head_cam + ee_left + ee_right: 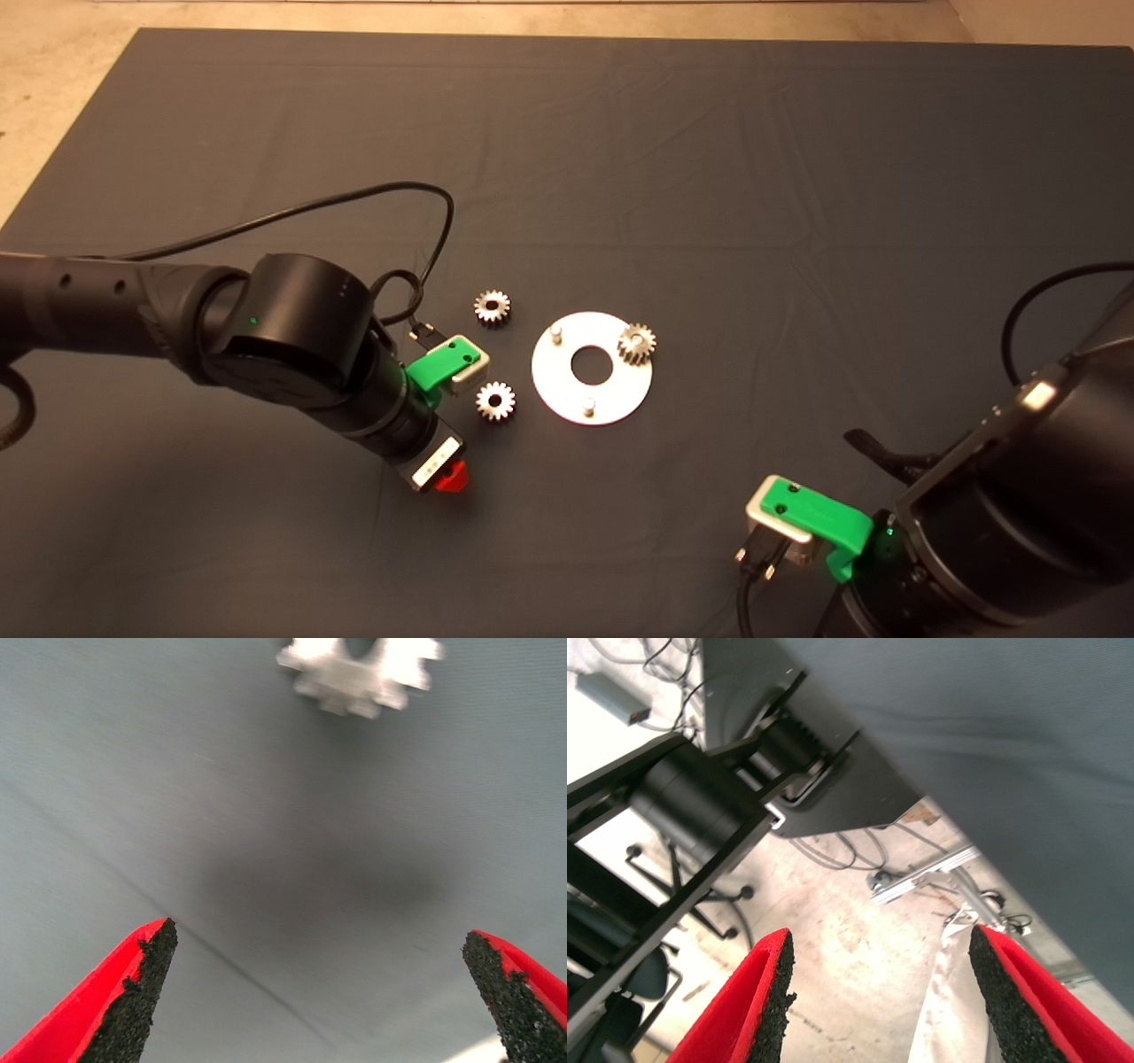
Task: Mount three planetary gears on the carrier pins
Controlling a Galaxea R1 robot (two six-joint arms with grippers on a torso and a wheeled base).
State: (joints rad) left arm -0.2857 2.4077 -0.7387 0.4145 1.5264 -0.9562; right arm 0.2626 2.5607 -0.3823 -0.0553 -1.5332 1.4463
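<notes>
One planetary gear (pixel 636 342) already sits on a carrier pin at the disc's (pixel 611 403) far-right rim, so two remain: the near loose gear (pixel 495 400) just left of the disc, and the far loose gear (pixel 492 307) a little beyond it. Two pins stand bare, the far-left pin (pixel 555 333) and the near pin (pixel 588 408).

Your left gripper (pixel 323 992) hovers low over the mat (pixel 709 159) just short of the near loose gear, fingers spread wide with nothing between them. To take this gear well, I would bring the pads forward until they straddle it evenly, close across the teeth rather than on one edge, and keep it flat — a tilted gear will likely jam on its pin.

The head view gives you the whole layout but doesn't show the gap between the left fingers. The left wrist view supplies that: both pads apart, and the gear (pixel 359 669) only partly in view ahead of them — so you are not yet over it. The right gripper (pixel 877 992) waits at the mat's near-right edge, fingers apart, looking at floor and cables.
</notes>
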